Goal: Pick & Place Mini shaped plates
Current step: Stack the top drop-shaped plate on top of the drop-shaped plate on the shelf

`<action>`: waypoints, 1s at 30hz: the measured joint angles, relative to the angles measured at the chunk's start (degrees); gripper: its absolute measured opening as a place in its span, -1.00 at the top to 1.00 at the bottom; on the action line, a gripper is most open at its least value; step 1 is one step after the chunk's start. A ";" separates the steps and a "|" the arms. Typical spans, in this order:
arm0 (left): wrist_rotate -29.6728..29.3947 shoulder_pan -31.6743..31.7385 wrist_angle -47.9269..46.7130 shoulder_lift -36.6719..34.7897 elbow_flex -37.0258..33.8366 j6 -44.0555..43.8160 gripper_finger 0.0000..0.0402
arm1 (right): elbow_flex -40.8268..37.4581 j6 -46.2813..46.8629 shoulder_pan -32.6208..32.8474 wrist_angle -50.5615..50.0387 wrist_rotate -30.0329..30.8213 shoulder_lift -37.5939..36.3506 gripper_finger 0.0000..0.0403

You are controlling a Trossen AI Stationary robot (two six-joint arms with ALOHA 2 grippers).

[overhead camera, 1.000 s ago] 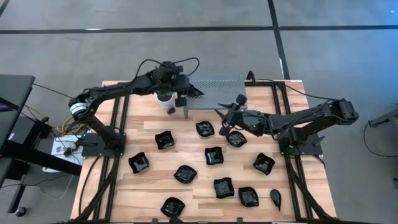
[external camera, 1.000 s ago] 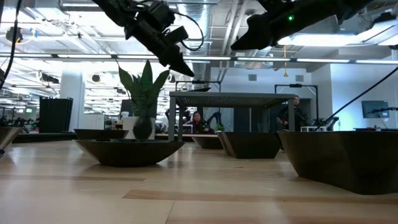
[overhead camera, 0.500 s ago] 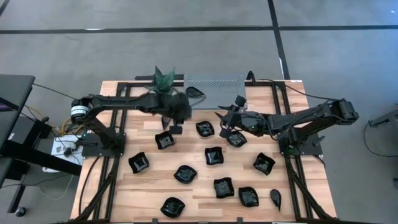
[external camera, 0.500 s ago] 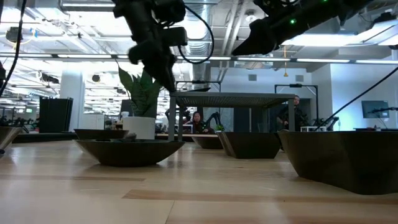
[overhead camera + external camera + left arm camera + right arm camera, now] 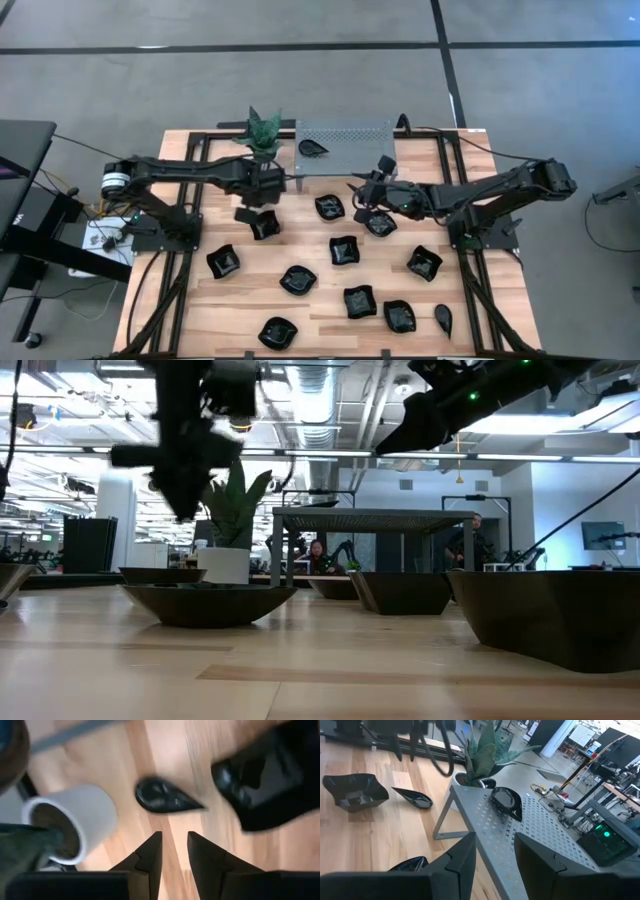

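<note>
the left gripper [image 5: 174, 851], its jaws spread and holding nothing, hovers above a teardrop plate [image 5: 165, 796] lying just ahead on the surface beside the white pot [image 5: 75, 822], so the picking step seems begun; next it should descend and pinch the plate.

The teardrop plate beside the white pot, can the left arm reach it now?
Probably yes: the open left gripper points at the teardrop plate, with nothing between them.
</note>
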 joint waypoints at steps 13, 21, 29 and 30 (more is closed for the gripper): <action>-1.86 3.87 19.20 -3.01 -16.16 25.32 0.54 | 0.01 -0.01 -0.05 0.02 0.01 0.00 0.36; 0.79 3.95 22.29 -3.01 -20.12 31.82 0.54 | 0.01 -0.02 -0.05 0.00 0.00 0.00 0.36; 1.62 3.20 31.28 -2.98 -24.40 37.41 0.54 | 0.01 -0.02 -0.05 0.02 0.01 0.00 0.36; 1.63 3.11 32.16 -2.98 -24.69 38.07 0.54 | 0.01 -0.02 -0.05 0.01 0.01 0.00 0.36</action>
